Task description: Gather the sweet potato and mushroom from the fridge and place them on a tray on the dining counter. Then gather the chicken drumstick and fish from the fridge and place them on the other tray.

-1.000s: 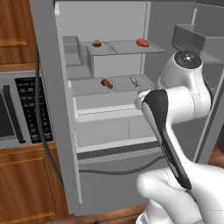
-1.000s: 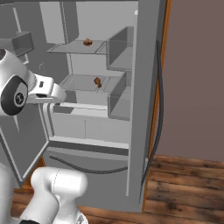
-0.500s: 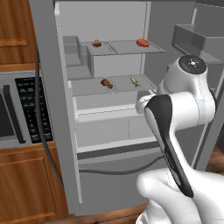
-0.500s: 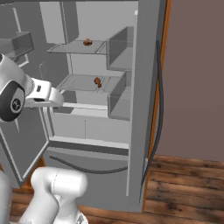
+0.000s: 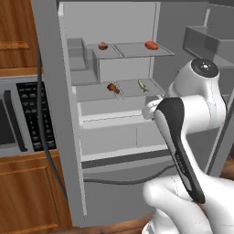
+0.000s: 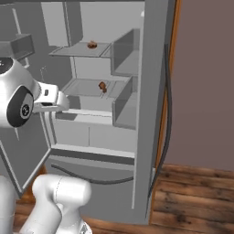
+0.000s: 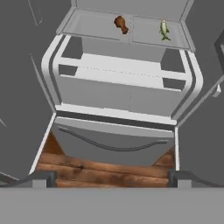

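The fridge (image 5: 50, 114) stands open in front of me. On its top shelf lie the brown mushroom (image 5: 103, 45) and the red-orange sweet potato (image 5: 151, 45). One shelf lower are the chicken drumstick (image 5: 112, 87) and the green fish (image 5: 143, 85). The right base view shows the mushroom (image 6: 92, 45) and drumstick (image 6: 103, 86) too. In the hand view my gripper (image 7: 111, 177) is open and empty, fingertips (image 7: 46, 177) far apart, well back from the drumstick (image 7: 121, 23) and fish (image 7: 164, 29), above the fridge's white drawers (image 7: 122, 100).
A steel microwave (image 5: 18, 119) sits in wood cabinets (image 5: 27, 196) left of the fridge. The open right door with its bin (image 5: 205, 39) stands beside my arm. Wood floor (image 6: 192, 196) and a brown wall (image 6: 201, 68) lie to the right.
My arm has drawn back from the shelves, its upper joint sinking lower and nearer the cameras. The food on the shelves has not moved, and the gripper stays open.
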Tool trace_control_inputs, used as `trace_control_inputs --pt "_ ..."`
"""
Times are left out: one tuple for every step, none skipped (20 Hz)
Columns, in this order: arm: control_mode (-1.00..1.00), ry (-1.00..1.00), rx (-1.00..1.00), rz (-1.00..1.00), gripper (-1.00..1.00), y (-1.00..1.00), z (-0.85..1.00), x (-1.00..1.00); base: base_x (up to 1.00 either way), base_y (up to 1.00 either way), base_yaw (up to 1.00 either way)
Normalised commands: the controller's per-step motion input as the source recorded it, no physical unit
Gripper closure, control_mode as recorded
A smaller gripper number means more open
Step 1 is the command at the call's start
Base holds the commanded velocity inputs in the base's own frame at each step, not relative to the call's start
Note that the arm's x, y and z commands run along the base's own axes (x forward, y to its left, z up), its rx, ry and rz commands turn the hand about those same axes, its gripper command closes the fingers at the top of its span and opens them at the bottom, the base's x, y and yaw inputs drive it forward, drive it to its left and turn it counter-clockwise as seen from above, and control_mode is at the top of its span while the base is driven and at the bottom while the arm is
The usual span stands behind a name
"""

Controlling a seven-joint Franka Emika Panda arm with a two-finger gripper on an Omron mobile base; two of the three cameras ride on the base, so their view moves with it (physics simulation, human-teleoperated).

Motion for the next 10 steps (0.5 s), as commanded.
trace_control_inputs --pt "1.00 0.00 0.00 0.00 -1.00 0.00 0.00 0.00 0.58 0.02 0.07" --pt "1.00 0.00 0.00 0.00 -1.00 0.00 0.00 0.00 0.56 0.02 0.06" --pt "1.00 0.00 0.00 0.00 -1.00 0.00 0.00 0.00 0.56 0.06 0.03" --pt "1.00 0.00 0.00 0.00 -1.00 0.00 0.00 0.00 0.47 0.06 0.00" --pt "1.00 0.00 0.00 0.00 -1.00 0.00 0.00 0.00 0.48 0.08 0.00" --pt "1.00 0.00 0.00 0.00 -1.00 0.00 0.00 0.00 0.45 0.05 0.00" --pt "1.00 0.00 0.00 0.00 -1.00 0.00 0.00 0.00 0.44 0.04 0.00" --pt "1.00 0.00 0.00 0.00 -1.00 0.00 0.00 0.00 0.44 0.00 0.00" --pt "1.00 0.00 0.00 0.00 -1.00 0.00 0.00 0.00 0.49 0.04 0.00" --pt "1.00 0.00 0.00 0.00 -1.00 0.00 0.00 0.00 0.54 0.09 0.00"
